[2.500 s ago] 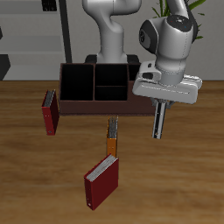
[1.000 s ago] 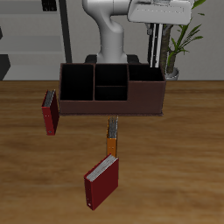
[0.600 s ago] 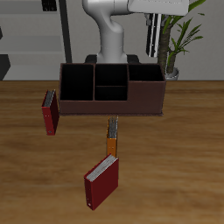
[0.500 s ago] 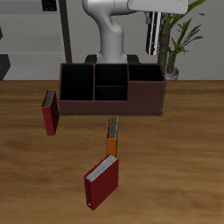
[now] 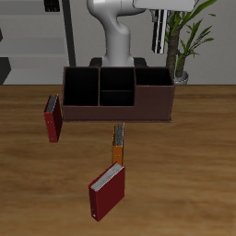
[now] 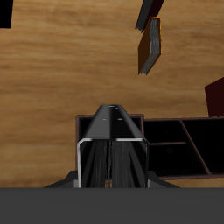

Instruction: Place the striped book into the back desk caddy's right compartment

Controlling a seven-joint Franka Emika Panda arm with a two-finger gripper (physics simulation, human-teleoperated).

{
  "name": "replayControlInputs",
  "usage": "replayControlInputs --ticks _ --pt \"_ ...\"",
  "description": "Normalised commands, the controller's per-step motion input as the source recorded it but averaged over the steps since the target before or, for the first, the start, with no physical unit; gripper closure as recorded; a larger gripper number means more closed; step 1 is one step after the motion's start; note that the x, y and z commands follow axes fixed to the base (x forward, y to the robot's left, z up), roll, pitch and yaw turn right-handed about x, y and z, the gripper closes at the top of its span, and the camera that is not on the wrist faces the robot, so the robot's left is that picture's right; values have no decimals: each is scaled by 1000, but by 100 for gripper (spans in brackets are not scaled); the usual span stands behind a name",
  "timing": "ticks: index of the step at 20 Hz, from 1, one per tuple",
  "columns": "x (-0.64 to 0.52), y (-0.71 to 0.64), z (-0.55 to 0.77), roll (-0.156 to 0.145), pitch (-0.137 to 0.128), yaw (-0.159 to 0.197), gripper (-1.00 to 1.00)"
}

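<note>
My gripper (image 5: 163,15) is shut on the striped book (image 5: 162,39), which hangs upright from it, high above the back desk caddy (image 5: 101,112). The gripper body is mostly cut off by the frame's upper edge. The book hangs over the caddy's right compartment (image 5: 154,80), the wide undivided end section, well clear of its rim. In the wrist view the striped book (image 6: 109,162) shows end-on between the fingers (image 6: 81,157), with the caddy's black sections (image 6: 171,144) below and beside it.
An orange-spined book (image 5: 117,142) stands in front of the caddy and also shows in the wrist view (image 6: 150,45). One dark red book (image 5: 53,118) stands beside the caddy's other end. Another (image 5: 106,192) stands near the table's front edge. A plant (image 5: 189,41) stands behind.
The gripper has carried the striped book from low in front of the caddy up and back, high above its right end. In the last second it hardly moved.
</note>
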Motion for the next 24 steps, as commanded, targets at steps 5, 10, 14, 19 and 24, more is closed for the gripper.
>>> replayControlInputs --ticks 5,10,14,19,24 --pt "-2 -49 -136 -12 49 -14 100" --pt "53 -62 -182 -9 82 -25 100" --pt "34 -12 -107 4 72 -2 100" --pt "44 9 -14 11 46 9 100" --pt "75 -20 -2 8 51 -17 100"
